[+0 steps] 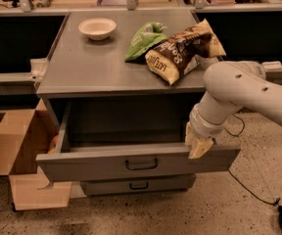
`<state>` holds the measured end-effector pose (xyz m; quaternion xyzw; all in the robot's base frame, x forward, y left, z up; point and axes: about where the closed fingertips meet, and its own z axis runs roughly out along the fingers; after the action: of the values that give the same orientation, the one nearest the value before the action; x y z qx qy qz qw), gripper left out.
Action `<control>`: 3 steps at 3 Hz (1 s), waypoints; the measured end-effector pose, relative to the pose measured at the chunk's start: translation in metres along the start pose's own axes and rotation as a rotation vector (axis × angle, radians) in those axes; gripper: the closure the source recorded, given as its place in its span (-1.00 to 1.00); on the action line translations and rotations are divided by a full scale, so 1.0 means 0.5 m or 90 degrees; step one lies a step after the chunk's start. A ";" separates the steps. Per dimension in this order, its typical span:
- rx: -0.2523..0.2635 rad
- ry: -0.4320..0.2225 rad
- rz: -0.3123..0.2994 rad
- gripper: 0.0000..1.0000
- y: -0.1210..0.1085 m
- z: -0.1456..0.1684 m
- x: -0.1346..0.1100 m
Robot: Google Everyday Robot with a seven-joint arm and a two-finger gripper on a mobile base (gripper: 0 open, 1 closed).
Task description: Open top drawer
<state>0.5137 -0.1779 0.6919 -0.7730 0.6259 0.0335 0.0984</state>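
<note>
The top drawer (pixel 106 165) of the grey metal cabinet stands pulled far out. Its wide grey face panel carries a small black loop handle (pixel 141 164), and the deep grey tray (pixel 126 126) behind it is open to view and dark inside. My gripper (pixel 198 143) hangs from the white arm at the drawer's right end, against the top edge of the face panel. A lower drawer (pixel 136 184) with its own black handle shows below, pushed in.
On the cabinet top (pixel 82 67) sit a white bowl (pixel 97 28), a green bag (pixel 145 39) and a brown chip bag (pixel 180 50). An open cardboard box (pixel 18 155) stands on the floor at the left. A black cable (pixel 251 190) runs over the floor at the right.
</note>
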 end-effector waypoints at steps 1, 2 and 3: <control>0.000 0.000 0.000 0.48 0.002 0.000 0.000; 0.000 0.000 0.000 -0.01 0.002 0.000 0.000; 0.000 0.000 0.000 -0.44 0.002 0.000 0.000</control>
<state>0.5127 -0.1779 0.6919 -0.7730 0.6259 0.0335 0.0983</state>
